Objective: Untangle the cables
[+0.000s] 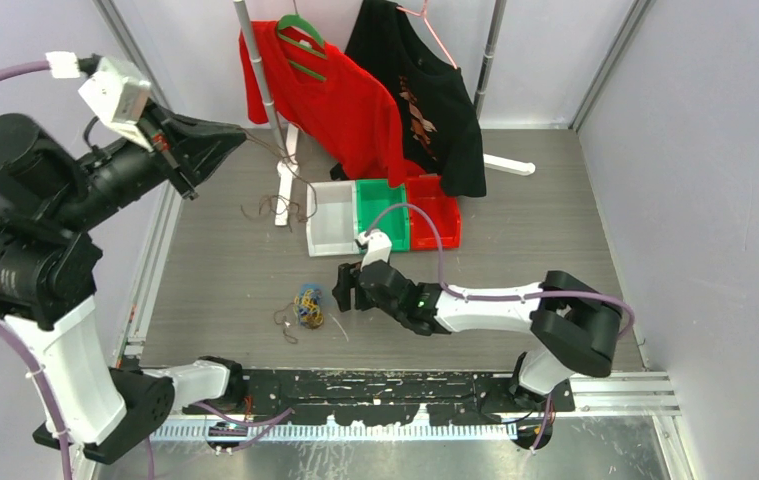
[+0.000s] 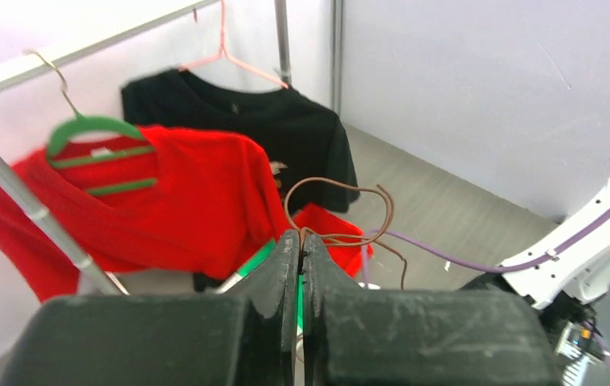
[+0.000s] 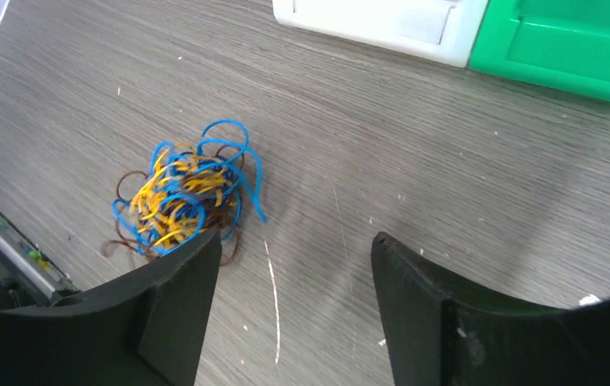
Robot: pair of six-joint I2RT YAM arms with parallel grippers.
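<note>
Right jaws stand apart just beside the cables [image 3: 179,201] on the tabletop [image 3: 462,177], likely ready to grab them. Left jaws pinch one brown wire [image 2: 341,238], held high, likely to keep it free.

No text, label, brand or number can be read in any view. The hanging black shirt [image 1: 452,120] has an orange-and-white print on its front, but it is too small and creased to make out as letters.

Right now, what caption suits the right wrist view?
Open right gripper beside the tangled cables, blue, yellow and brown, on the grey table.
</note>
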